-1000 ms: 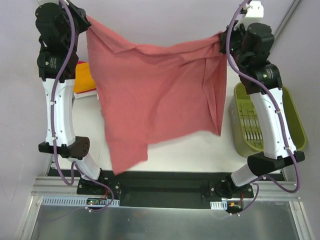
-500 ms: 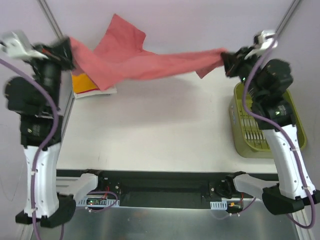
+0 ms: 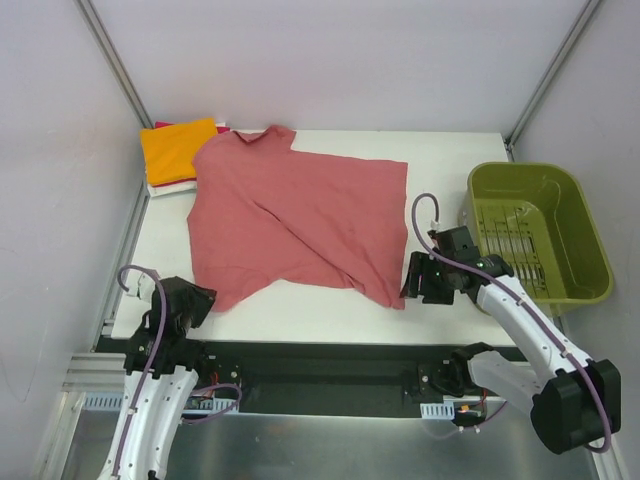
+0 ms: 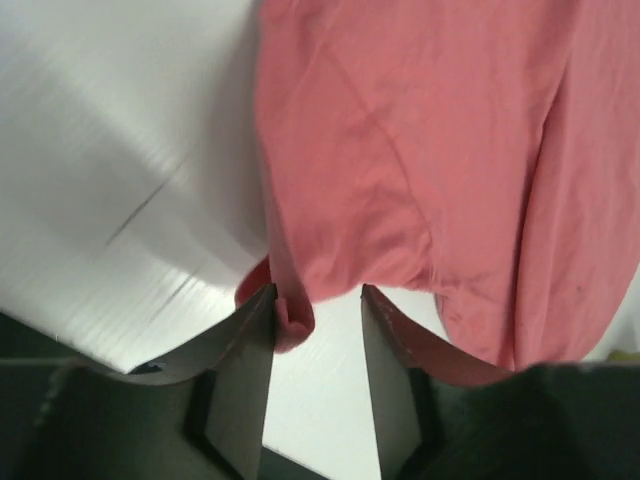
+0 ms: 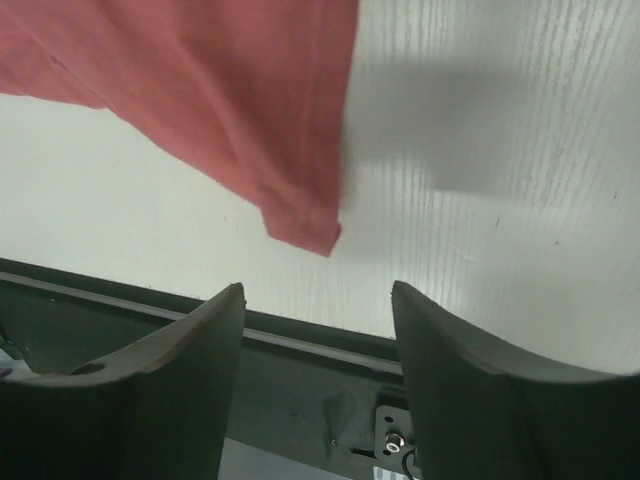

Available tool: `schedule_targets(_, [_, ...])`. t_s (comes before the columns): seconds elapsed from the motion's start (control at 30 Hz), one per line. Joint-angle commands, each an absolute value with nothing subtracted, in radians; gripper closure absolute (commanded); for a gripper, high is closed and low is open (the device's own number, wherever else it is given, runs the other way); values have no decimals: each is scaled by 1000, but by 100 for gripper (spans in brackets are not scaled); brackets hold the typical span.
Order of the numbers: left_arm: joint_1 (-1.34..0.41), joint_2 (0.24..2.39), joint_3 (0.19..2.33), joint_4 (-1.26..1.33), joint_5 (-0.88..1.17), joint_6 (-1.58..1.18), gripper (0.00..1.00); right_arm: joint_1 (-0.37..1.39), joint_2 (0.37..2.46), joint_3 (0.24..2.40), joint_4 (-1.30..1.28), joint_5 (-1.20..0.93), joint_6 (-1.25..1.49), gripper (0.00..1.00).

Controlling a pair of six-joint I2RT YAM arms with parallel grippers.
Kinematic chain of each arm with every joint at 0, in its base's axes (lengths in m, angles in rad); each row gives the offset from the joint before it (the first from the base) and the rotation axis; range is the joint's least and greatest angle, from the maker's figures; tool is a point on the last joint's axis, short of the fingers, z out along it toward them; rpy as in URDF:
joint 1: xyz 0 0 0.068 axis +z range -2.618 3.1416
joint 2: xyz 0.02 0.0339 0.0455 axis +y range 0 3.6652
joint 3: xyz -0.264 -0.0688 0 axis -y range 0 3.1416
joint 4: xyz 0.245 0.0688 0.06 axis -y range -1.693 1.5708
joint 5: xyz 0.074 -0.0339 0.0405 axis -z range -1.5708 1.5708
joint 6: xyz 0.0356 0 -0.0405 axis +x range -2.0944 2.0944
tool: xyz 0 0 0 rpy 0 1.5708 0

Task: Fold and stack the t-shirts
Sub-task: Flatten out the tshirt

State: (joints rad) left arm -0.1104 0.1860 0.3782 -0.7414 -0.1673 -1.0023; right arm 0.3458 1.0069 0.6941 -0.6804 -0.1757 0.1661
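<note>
Over the table (image 3: 440,170), left gripper (image 4: 317,297) and right gripper (image 5: 318,290) hang low, parted, beside the t-shirt (image 3: 300,220).

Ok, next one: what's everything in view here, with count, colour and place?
Large t-shirt: one, salmon-red, spread on the table's middle, collar toward the left side.
Folded shirts: one stack, orange on top with magenta and white edges below, far-left corner.
Basket: one, olive-green, at the table's right side.
Table: one, white.
Left end effector: one, dark, open, at the shirt's near-left corner.
Right end effector: one, dark, open, just off the shirt's near-right corner.
</note>
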Motion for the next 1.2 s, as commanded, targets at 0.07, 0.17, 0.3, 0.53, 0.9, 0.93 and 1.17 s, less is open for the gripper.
schedule_targets(0.07, [-109,224,566,-1033,-305,-1169,57,351,937,802,-825,-131,210,20])
schedule_targets(0.17, [-109,242,701,-1087,-365,-1135,2,356,948,867,-850,-87,175,3])
schedule_targets(0.3, [-109,290,836,-1086,-388,-1109,1,422,985,952,-795,-75,141,3])
schedule_targets(0.53, [-109,486,795,-768,-125,-941,1,523,1263,1052,-660,-90,161,3])
schedule_targets(0.9, [-109,1006,726,-506,43,-799,1,623,1663,1114,-519,-198,236,3])
schedule_targets(0.93, [-109,1021,723,-502,32,-792,1,621,1696,1109,-520,-190,239,3])
schedule_targets(1.17, [-109,1118,719,-491,-34,-798,1,514,1790,1051,-528,-193,256,3])
